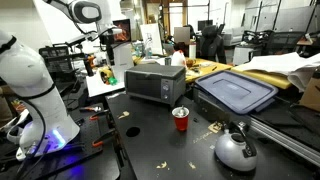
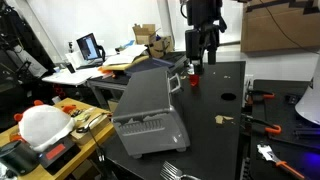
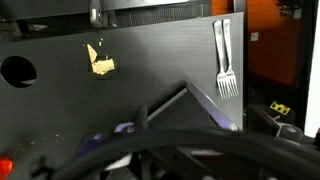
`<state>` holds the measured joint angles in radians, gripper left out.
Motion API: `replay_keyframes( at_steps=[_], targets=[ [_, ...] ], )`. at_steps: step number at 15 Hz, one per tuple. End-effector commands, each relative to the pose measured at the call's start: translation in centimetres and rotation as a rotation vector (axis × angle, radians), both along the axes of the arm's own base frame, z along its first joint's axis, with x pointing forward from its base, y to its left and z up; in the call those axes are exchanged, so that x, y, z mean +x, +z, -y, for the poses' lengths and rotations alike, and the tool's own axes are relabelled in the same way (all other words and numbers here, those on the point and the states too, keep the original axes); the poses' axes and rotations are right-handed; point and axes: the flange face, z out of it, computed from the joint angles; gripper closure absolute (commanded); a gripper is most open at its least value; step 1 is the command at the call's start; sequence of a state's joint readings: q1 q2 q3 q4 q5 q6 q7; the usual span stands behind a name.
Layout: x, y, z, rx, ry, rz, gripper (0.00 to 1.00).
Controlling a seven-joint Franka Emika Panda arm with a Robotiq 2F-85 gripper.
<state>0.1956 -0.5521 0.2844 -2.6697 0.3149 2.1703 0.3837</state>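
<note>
The gripper (image 2: 203, 60) is seen in the upper middle of the frame in an exterior view, raised well above the black table (image 2: 270, 130). The jaws are spread apart and nothing is held between them.

Directly below the gripper in that frame, the red cup (image 2: 195, 78) is stood upright on the table, with a clear gap between its rim and the fingertips. Just left of the cup, the toaster oven (image 2: 150, 105) is placed with its door handle turned toward the cup. The two are near each other but apart. In the wrist view, one corner of the toaster oven (image 3: 185, 105) is shown at lower centre, and the gripper itself is blurred at the bottom edge.

A round hole (image 2: 228, 98) in the tabletop is located right of the cup, and a yellow scrap (image 2: 222, 119) lies just below it in the frame. Two forks are laid flat at the bottom edge, beyond the near end of the oven. In the wrist view two forks are found at upper right, the scrap (image 3: 100, 62) at upper left and the hole (image 3: 17, 70) at the left edge, with bare tabletop between them.

In an exterior view, a blue-lidded bin (image 1: 235, 92) is set right of the toaster oven (image 1: 155, 82), and a kettle (image 1: 236, 150) is stood at lower right. Open tabletop is left between the kettle and the red cup (image 1: 181, 119). The right side is bounded by a metal rail (image 1: 290, 135).
</note>
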Motion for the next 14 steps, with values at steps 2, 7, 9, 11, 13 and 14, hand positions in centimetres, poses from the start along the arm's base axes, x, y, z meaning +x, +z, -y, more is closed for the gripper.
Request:
replay_keyframes(
  at_steps=[2, 7, 9, 11, 13, 14],
  targets=[
    [0.01, 0.05, 0.01, 0.0, 0.0, -0.001, 0.0],
    [0.01, 0.05, 0.01, 0.0, 0.0, -0.001, 0.0],
    [0.01, 0.05, 0.01, 0.0, 0.0, -0.001, 0.0],
    [0.01, 0.05, 0.01, 0.0, 0.0, -0.001, 0.0],
    [0.01, 0.05, 0.01, 0.0, 0.0, -0.001, 0.0],
    [0.36, -0.11, 0.04, 0.002, -0.008, 0.005, 0.0]
  ],
)
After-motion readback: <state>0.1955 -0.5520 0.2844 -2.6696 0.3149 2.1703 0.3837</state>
